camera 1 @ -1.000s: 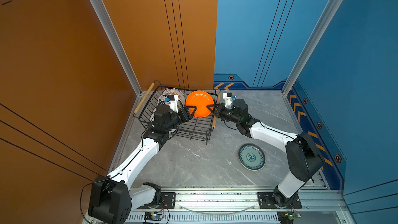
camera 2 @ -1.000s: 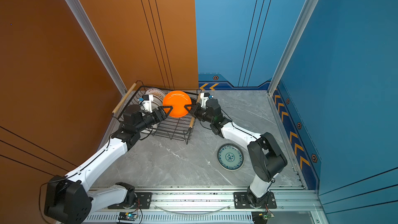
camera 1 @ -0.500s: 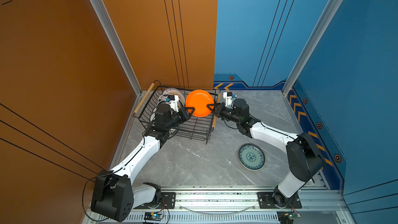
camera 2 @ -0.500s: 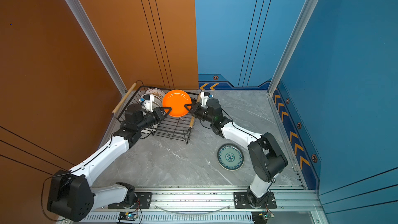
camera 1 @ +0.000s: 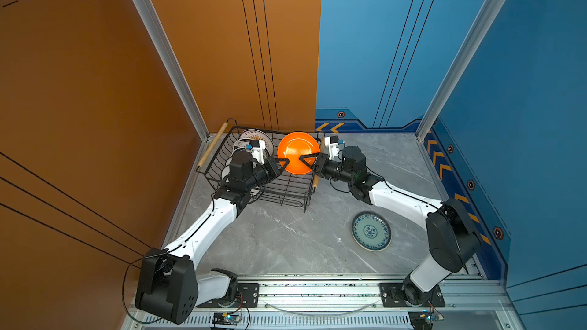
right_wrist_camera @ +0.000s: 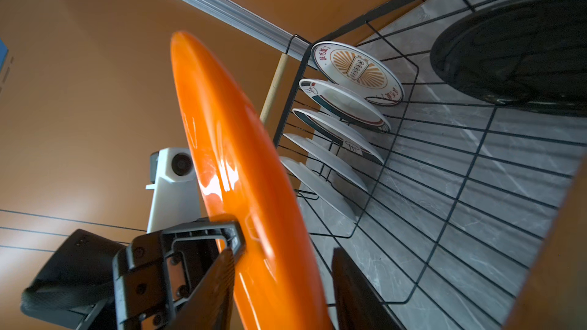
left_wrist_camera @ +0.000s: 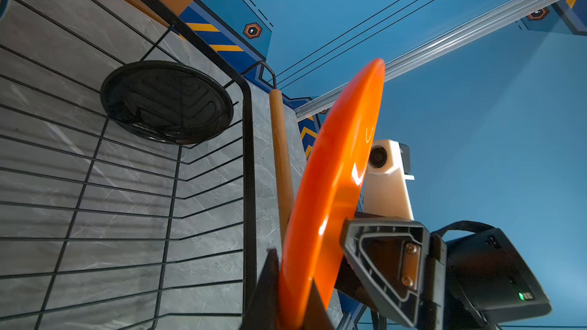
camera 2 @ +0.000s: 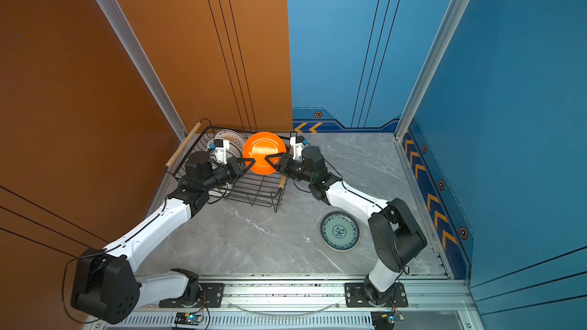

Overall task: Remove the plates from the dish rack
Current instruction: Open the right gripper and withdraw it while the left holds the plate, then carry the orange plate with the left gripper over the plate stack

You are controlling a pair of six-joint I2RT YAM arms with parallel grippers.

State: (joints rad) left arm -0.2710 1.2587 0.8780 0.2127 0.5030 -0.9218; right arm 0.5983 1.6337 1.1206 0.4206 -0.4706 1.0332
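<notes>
1. Grey marble tabletop, orange + blue walls behind: orange plate stands on edge, up over the right end of the rack, just inside its right wood handle.
2. Left gripper is clamped tight on plate's lower left rim. Left wrist view shows rim pinched btwn both fingers.
3. Right gripper is at lower right rim, jaws spread astride it. Right wrist view shows one finger clear of the plate, so no grip there.
4. Rack sits at far left corner of tabletop, by the orange wall. Inside: black plate tilted in the corner by the right handle, and a row of white plates leaning along left side, w/ sunburst plate rearmost.
5. Blue-green patterned plate lies flat on tabletop, well apart from rack, near right arm's elbow.
</notes>
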